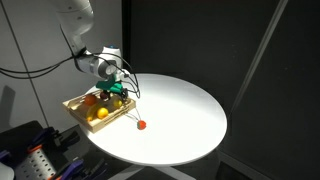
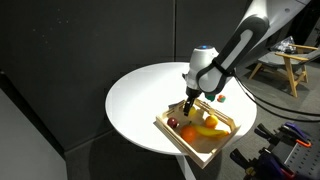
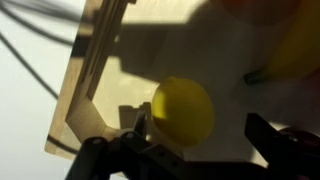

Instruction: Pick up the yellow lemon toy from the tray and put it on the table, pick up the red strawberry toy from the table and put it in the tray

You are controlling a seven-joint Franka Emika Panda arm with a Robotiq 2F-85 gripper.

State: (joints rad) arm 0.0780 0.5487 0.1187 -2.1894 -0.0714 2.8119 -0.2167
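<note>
Wrist view: tray (image 3: 90, 60) part. off-frame

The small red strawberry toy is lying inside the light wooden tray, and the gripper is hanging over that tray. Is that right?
No. The small red strawberry toy lies on the round white table, outside the shallow light wooden tray, as an exterior view shows. The gripper does hang over that tray.

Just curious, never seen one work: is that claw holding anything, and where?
Nothing is held yet. The gripper stands open above the tray, fingers either side of the yellow lemon toy.
</note>
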